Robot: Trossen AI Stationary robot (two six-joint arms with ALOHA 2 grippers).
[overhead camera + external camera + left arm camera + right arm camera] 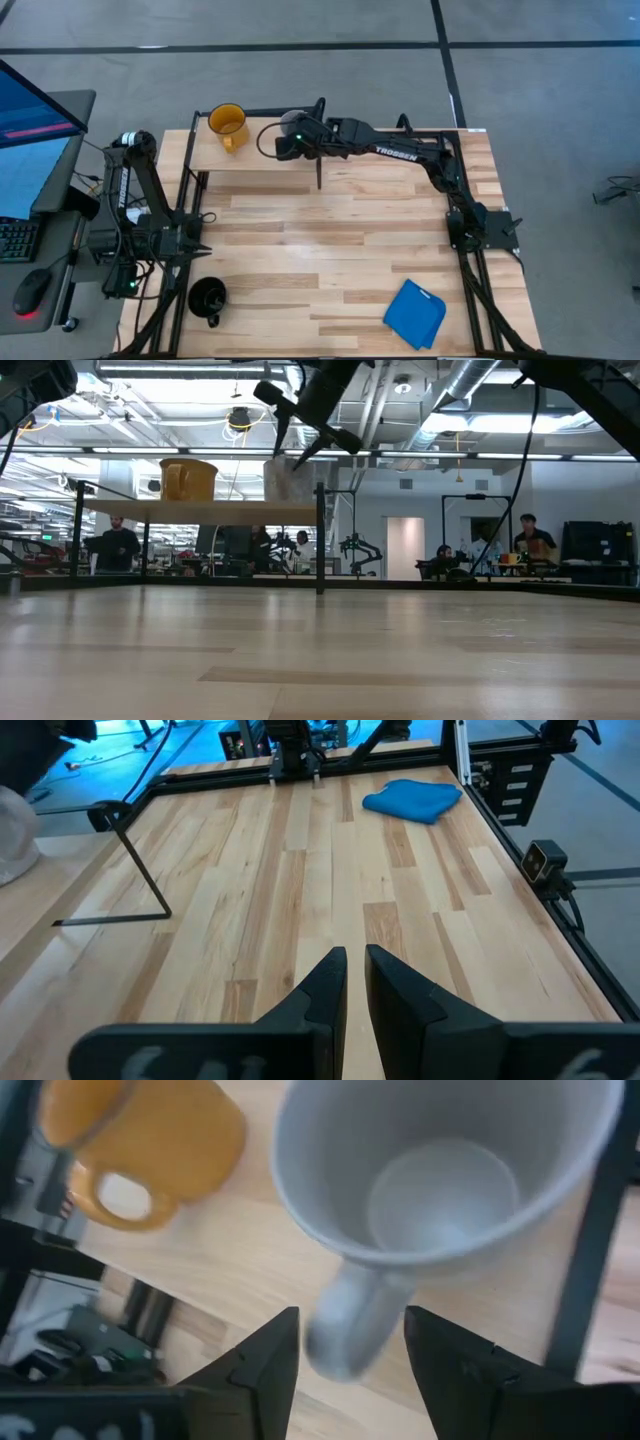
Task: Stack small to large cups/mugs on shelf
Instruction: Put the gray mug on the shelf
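Light-wood shelf (262, 160) carries the grey-white mug (440, 1170) and, beside it, the yellow-orange mug (227, 125). Right gripper (350, 1350) spreads its fingers apart astride the grey handle. Left gripper (355, 985), pinched together, waits near the black mug (208, 297).

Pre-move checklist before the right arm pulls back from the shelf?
1. Right hand released: ok, fingers open on either side of the grey-white mug handle, not pinching it.
2. Grey-white mug seated on the shelf: ok, upright in the low view.
3. Yellow-orange mug on the shelf, clear of the grey-white one: ok, a gap shows between them.
4. Black mug placed: not ok, it sits on the table near the left arm's base.
5. Left hand out of the way: ok, shut, empty, parked over the table.
6. Handle clears the fingers on retreat: cannot tell.
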